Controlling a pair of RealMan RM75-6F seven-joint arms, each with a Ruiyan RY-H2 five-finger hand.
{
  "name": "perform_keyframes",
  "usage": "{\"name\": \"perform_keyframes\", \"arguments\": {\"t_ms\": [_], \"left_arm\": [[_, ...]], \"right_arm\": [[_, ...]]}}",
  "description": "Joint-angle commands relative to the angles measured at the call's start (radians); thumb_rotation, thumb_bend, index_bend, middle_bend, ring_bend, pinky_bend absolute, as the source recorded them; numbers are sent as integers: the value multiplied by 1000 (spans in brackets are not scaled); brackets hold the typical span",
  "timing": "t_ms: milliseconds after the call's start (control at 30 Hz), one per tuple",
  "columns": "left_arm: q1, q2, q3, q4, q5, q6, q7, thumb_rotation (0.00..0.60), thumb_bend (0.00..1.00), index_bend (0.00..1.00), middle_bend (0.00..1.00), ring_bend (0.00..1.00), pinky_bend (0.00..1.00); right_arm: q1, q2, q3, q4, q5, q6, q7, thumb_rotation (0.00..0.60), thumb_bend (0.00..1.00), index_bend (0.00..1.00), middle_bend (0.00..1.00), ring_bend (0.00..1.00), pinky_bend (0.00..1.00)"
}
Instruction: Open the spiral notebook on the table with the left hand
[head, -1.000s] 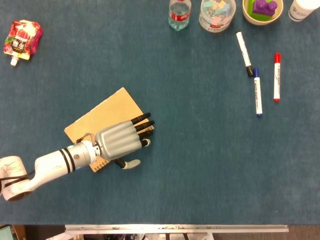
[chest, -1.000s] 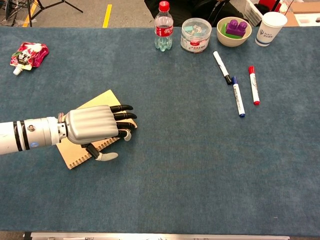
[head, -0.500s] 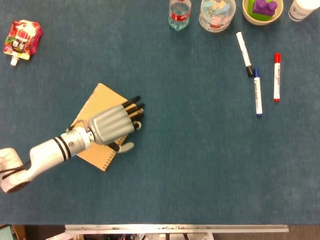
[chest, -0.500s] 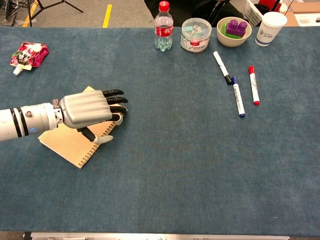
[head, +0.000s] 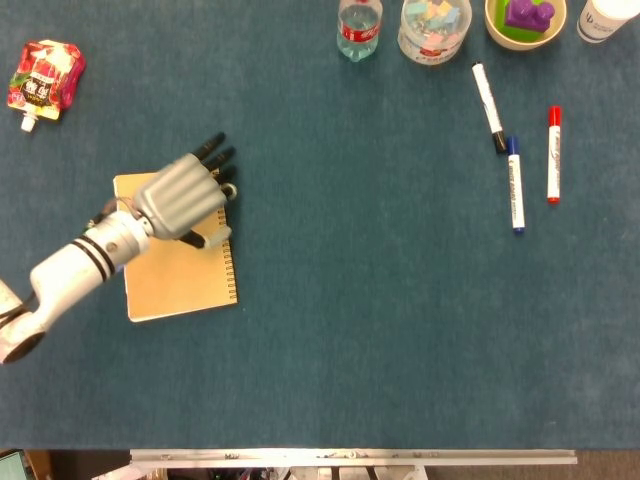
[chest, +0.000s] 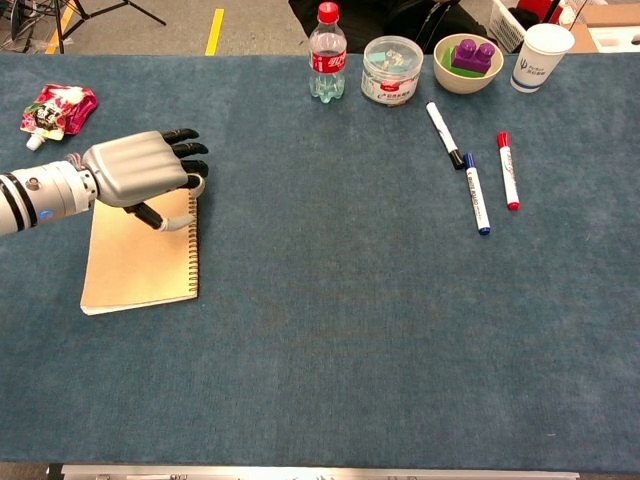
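The tan spiral notebook (head: 180, 280) (chest: 135, 260) lies closed and flat at the table's left side. Its wire spiral (head: 231, 265) (chest: 194, 250) runs down the right edge. My left hand (head: 180, 195) (chest: 135, 168) lies palm down over the notebook's top right corner, fingers stretched out past the far edge, thumb on the cover near the spiral. It holds nothing. The cover is down. My right hand shows in neither view.
A red drink pouch (head: 40, 80) (chest: 58, 108) lies at the far left. Along the back stand a bottle (head: 359, 28), a clear jar (head: 434, 28), a bowl (head: 524, 20) with a purple block and a paper cup (chest: 540, 55). Black (head: 488, 105), blue (head: 514, 183) and red (head: 553, 153) markers lie at right.
My left hand swept back and to the left, turning the notebook under it. The notebook went from slanted to square, spiral now on its right, and sits further left.
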Motion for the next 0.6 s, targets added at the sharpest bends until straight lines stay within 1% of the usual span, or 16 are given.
{"name": "perform_keyframes", "arguments": {"t_ms": [33, 67, 100, 133, 200, 233, 267, 367, 433, 467, 533, 600], "left_arm": [[20, 30, -15, -30, -34, 13, -5, 41, 361, 328, 216, 69, 41], [29, 45, -16, -48, -42, 28, -19, 102, 360, 316, 210, 69, 41], [36, 57, -16, -63, -45, 41, -32, 211, 361, 299, 201, 69, 41], [45, 75, -14, -84, -43, 63, -58, 294, 361, 288, 196, 69, 41], [60, 102, -3, -111, -33, 94, -109, 535, 361, 255, 177, 69, 41], [66, 116, 4, -123, -24, 109, -137, 579, 361, 245, 170, 69, 41], [75, 132, 15, -135, -8, 135, -174, 600, 361, 232, 159, 69, 41], [97, 153, 46, -125, 59, 221, -262, 600, 360, 196, 142, 69, 41], [110, 149, 62, -87, 105, 283, -297, 600, 336, 185, 139, 68, 41], [118, 141, 74, -56, 134, 319, -321, 600, 304, 185, 138, 66, 41], [126, 129, 93, -11, 166, 354, -360, 600, 257, 187, 139, 63, 41], [135, 115, 114, 39, 198, 387, -400, 600, 232, 187, 138, 62, 41]], "right_arm": [[0, 0, -1, 0, -3, 1, 2, 600, 393, 347, 293, 222, 306], [0, -1, -1, 0, -4, 0, 2, 600, 393, 347, 293, 222, 306], [0, -2, -1, 0, -4, 0, 3, 600, 393, 347, 293, 222, 305], [0, -2, -2, 0, -5, -1, 4, 600, 393, 347, 293, 223, 306], [1, -3, -3, 0, -8, -3, 6, 600, 393, 347, 293, 223, 306], [1, -4, -3, 1, -9, -3, 6, 600, 393, 347, 293, 222, 306], [2, -5, -4, 2, -11, -4, 7, 600, 393, 347, 293, 222, 306], [5, -6, -5, 2, -16, -8, 9, 600, 393, 348, 293, 222, 306], [8, -7, -6, 0, -21, -10, 6, 600, 392, 347, 293, 222, 306], [9, -7, -6, -3, -24, -10, 5, 600, 393, 347, 293, 222, 306], [11, -8, -7, -9, -29, -10, 0, 600, 393, 347, 293, 222, 306], [11, -7, -7, -16, -33, -8, -6, 600, 393, 347, 293, 222, 306]]}}
